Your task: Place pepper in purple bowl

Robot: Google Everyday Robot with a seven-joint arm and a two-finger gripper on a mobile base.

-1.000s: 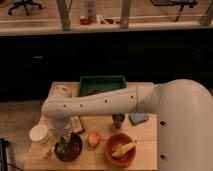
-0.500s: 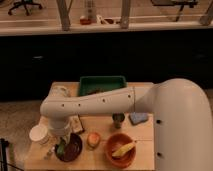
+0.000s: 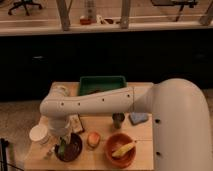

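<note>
I'm hovering my gripper (image 3: 62, 142) low over the left side of the purple bowl (image 3: 78, 149) near the table's (image 3: 145, 142) front-left corner, and the pepper (image 3: 61, 149) is sitting inside that bowl right under it. Honestly I'm not able to tell if my hand is wide, narrow or gripping the pepper. An orange-red fruit (image 3: 93, 138) is sitting just right of the bowl.
</note>
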